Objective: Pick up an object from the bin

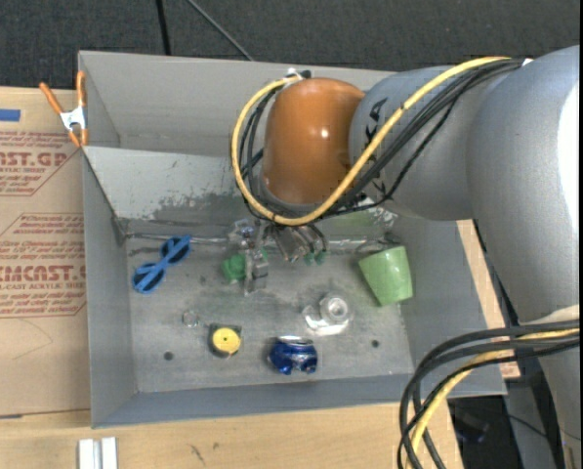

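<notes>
Our gripper (257, 255) sits low, just beside a small green thing (234, 268) in the middle of the bin (174, 179). We cannot tell how open it is. We should center over it, then squeeze gently.

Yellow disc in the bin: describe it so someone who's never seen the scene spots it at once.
Start at the grey metal bin and follow its floor toward the wall at the view's bottom. There, just left of a crumpled blue thing, lies the yellow disc. It is the only yellow thing in the bin: small, round and flat.
</notes>
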You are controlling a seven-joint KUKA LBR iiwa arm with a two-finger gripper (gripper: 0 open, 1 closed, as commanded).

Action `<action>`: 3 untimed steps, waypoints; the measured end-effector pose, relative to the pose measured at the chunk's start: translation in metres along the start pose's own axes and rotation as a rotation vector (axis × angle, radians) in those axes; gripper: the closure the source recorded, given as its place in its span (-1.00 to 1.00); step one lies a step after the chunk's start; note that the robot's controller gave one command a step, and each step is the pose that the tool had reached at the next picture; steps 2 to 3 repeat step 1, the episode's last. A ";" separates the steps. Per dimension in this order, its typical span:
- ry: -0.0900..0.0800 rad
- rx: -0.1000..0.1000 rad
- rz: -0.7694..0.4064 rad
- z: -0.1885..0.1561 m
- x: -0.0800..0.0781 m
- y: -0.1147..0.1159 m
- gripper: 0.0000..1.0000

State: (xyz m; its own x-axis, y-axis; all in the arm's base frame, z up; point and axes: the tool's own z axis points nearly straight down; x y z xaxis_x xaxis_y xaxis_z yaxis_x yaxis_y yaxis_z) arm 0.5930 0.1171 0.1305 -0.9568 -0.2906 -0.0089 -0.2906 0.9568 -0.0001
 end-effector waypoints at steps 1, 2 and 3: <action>-0.001 0.001 0.000 -0.059 -0.003 0.000 1.00; -0.001 0.001 0.000 -0.059 -0.003 0.000 1.00; -0.001 0.001 0.000 -0.059 -0.003 0.000 1.00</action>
